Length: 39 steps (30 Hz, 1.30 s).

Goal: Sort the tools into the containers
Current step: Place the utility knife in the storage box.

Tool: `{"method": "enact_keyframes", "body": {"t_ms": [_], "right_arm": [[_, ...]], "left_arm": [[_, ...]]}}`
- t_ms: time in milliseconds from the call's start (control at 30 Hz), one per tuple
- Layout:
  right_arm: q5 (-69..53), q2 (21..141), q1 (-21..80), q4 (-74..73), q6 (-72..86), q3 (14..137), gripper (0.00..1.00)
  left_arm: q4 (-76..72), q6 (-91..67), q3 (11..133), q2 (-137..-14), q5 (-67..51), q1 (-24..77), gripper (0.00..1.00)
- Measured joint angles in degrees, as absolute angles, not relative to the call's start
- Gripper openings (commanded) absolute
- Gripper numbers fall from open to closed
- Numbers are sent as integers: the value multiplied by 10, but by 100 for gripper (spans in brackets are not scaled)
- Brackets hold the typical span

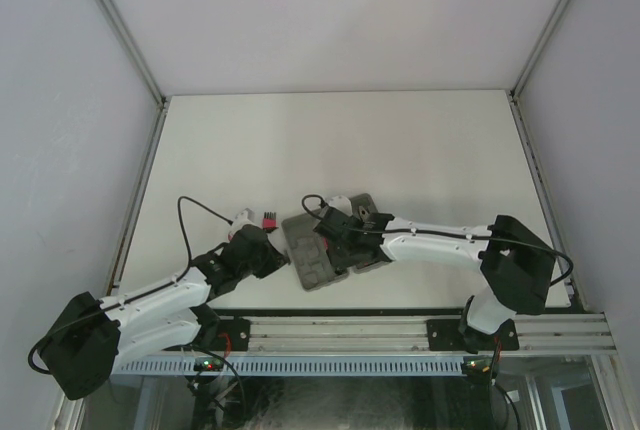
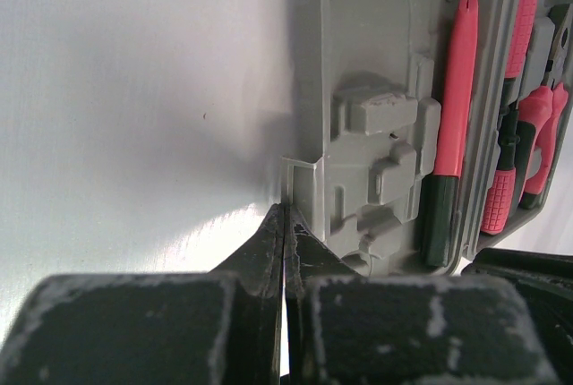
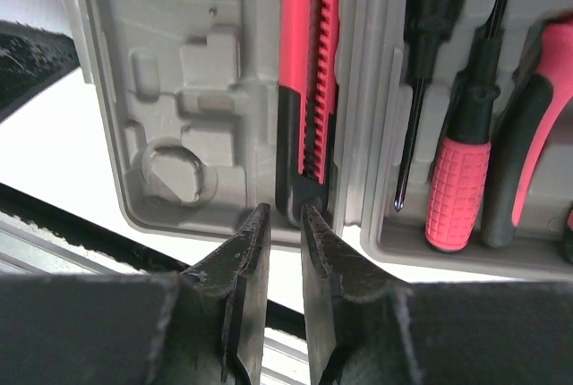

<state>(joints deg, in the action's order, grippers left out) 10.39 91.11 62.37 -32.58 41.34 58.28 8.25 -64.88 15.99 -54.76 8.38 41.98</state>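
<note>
one tool case (image 1: 310, 252), open | left fingers (image 2: 265, 251) pressed together | right fingers (image 3: 247, 251) narrowly apart, empty | pliers (image 3: 551, 81) cropped

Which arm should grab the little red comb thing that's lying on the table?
Left, probably. The left pincer, shut, sits at the outer edge of the grey case, on the side where the comb piece lies. The right pincer hangs over the inside of the case, farther away.
</note>
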Motion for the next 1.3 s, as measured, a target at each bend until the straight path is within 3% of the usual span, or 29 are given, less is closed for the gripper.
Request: {"method": "enact_keyframes", "body": {"t_ms": [767,1300], "right_arm": [[47,992,553,-281,334,648,16],[41,1032,540,-291,322,673,9]], "left_arm": [[82,-643,161,-551,83,420,0],[82,-643,161,-551,83,420,0]]}}
